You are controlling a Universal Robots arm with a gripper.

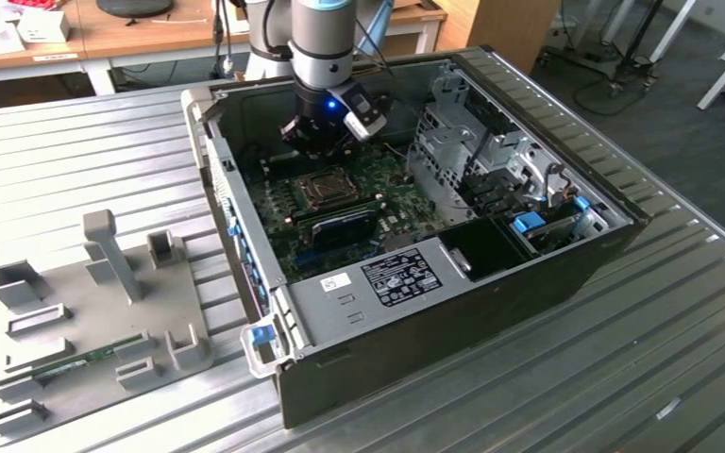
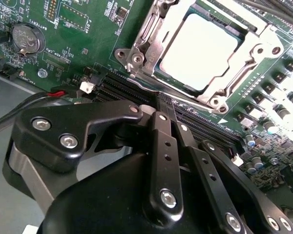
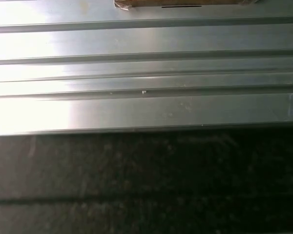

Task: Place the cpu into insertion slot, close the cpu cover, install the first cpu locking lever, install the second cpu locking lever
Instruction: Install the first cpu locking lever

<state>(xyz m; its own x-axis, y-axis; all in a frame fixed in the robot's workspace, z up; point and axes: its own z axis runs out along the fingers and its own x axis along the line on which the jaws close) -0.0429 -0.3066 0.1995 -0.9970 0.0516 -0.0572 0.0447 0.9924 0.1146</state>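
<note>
Beyond gripper [image 2: 168, 114], cpu [image 2: 200, 51] seated, apart

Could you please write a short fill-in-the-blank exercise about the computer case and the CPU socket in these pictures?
1. The cpu lies inside the insertion ____.
2. The cpu cover is a frame made of silvery ____.
3. The motherboard around the socket is ____ in colour.
4. In the exterior view, the gripper hangs inside the open computer ____.

Missing words: slot; metal; green; case
</note>
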